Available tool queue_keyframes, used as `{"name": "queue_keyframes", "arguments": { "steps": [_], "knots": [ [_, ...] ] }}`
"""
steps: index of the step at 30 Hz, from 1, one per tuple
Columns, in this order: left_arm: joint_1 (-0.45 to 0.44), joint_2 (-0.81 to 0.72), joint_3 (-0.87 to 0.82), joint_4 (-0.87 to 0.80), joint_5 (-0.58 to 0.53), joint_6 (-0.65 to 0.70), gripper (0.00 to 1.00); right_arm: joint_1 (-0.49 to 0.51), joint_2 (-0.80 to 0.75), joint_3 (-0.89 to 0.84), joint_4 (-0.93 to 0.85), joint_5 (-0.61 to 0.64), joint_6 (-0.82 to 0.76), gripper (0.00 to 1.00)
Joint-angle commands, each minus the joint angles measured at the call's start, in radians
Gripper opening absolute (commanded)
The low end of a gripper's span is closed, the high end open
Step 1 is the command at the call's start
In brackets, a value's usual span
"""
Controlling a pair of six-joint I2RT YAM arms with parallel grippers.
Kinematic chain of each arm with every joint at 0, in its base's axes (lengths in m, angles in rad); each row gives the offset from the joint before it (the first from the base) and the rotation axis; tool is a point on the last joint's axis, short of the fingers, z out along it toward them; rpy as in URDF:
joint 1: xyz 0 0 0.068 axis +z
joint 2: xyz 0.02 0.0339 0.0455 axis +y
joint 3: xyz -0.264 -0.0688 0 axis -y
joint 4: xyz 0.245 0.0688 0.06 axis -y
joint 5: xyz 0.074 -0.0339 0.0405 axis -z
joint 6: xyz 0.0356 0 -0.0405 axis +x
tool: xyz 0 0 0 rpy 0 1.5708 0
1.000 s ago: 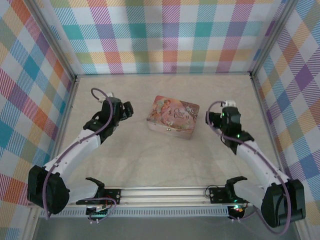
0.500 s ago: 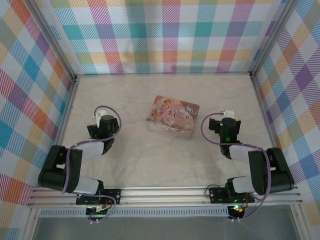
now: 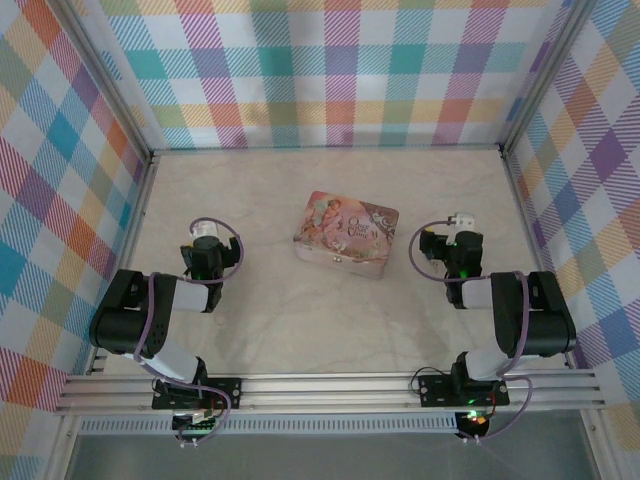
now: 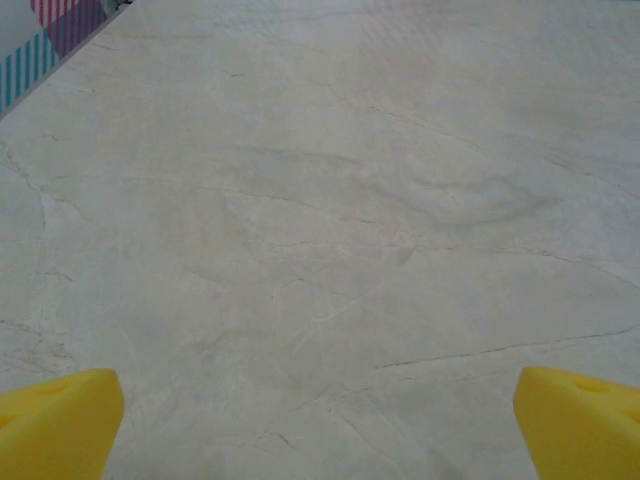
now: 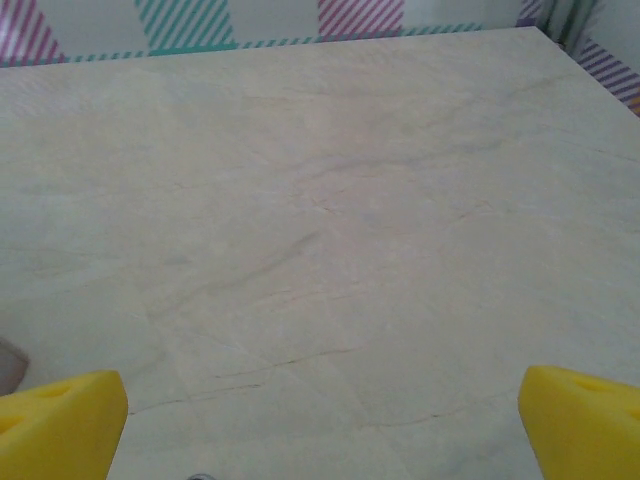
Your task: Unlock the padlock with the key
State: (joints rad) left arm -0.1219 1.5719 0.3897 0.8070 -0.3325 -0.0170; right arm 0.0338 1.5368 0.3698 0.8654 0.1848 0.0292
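Both arms are folded low near the table's front. My left gripper (image 3: 206,256) sits left of the pink floral tin (image 3: 345,233), and my right gripper (image 3: 461,254) sits to its right, each well apart from it. In the left wrist view the left gripper (image 4: 320,425) is open, its yellow fingertips (image 4: 58,422) wide apart over bare table. In the right wrist view the right gripper (image 5: 322,428) is open too, with nothing between its yellow fingertips (image 5: 60,424). A tiny dark speck on the tin's near wall (image 3: 341,259) may be the padlock; it is too small to tell. A small bit of metal at the bottom edge of the right wrist view may be the key.
Checked walls (image 3: 330,70) close the marbled table (image 3: 290,310) in at the back and both sides. An aluminium rail (image 3: 330,385) with the arm bases runs along the near edge. Purple cables (image 3: 226,243) loop off both wrists.
Both arms have folded back toward their bases. The left gripper drew back from beside the tin, down and to the left. Both grippers stayed open.
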Motion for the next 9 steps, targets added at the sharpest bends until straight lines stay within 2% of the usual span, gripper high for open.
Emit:
{"name": "queue_keyframes", "arguments": {
  "steps": [1,9],
  "knots": [
    [0.010,-0.007,0.008,0.047,0.018,0.012,1.00,0.006,-0.004,0.021,0.005,-0.034,0.006,0.99],
    [0.008,-0.007,0.008,0.043,0.018,0.012,1.00,-0.001,-0.005,0.024,-0.003,-0.050,0.008,1.00]
  ]
}}
